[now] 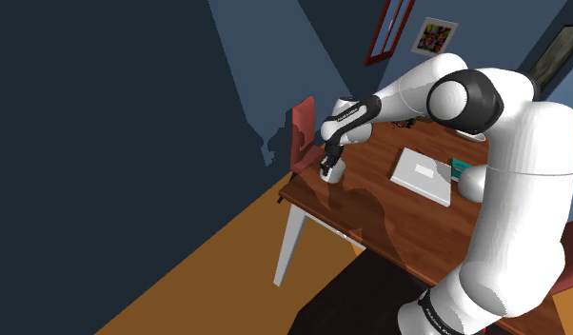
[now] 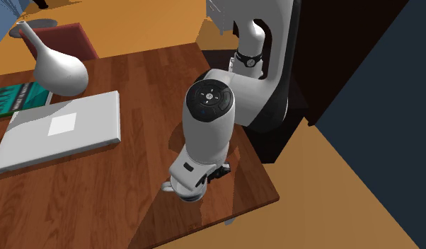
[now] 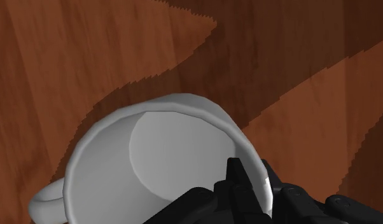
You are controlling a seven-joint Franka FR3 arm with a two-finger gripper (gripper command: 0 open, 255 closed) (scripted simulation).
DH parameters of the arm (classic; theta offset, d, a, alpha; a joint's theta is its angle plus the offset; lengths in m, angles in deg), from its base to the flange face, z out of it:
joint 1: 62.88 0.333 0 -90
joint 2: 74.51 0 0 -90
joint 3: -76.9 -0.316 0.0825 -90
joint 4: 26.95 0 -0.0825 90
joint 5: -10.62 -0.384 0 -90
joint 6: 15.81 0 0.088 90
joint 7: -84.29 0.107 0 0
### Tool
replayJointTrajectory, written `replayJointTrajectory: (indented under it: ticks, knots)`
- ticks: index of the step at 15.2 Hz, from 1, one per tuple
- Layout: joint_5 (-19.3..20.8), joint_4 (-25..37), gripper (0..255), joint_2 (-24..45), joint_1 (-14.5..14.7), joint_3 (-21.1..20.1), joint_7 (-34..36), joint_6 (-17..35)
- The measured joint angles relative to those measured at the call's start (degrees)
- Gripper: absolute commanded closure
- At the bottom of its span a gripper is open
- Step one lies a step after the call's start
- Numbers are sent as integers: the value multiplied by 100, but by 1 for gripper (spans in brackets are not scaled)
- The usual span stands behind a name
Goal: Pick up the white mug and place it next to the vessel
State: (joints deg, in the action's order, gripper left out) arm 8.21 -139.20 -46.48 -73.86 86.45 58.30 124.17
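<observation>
The white mug [image 3: 152, 159] stands near the corner of the wooden table [image 3: 69, 57]; in the wrist view I look into it from above, its handle away from the fingers. My gripper [image 3: 254, 175] straddles the mug's rim, one finger inside and one outside, clasping the wall. From the shoulder view the gripper [image 1: 328, 167] reaches straight down onto the mug [image 1: 333, 174]. In the second exterior view the mug [image 2: 173, 188] peeks out under the hand. The vessel [image 2: 57, 68], a white round flask with a narrow neck, stands at the table's far end.
A flat white laptop-like slab [image 2: 59, 131] lies between mug and vessel, with a teal book [image 2: 13, 99] beside the vessel. A red chair [image 1: 302, 128] stands behind the table. The table edge [image 2: 265, 201] is close to the mug. Dark blue walls surround the table.
</observation>
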Motion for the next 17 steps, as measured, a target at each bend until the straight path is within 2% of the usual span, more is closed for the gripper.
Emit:
replayJointTrajectory:
  ticks: [7,17]
  knots:
    - [13,-18,255,-75,4,11,1,-59]
    - [114,79,255,-588,56,72,47,-663]
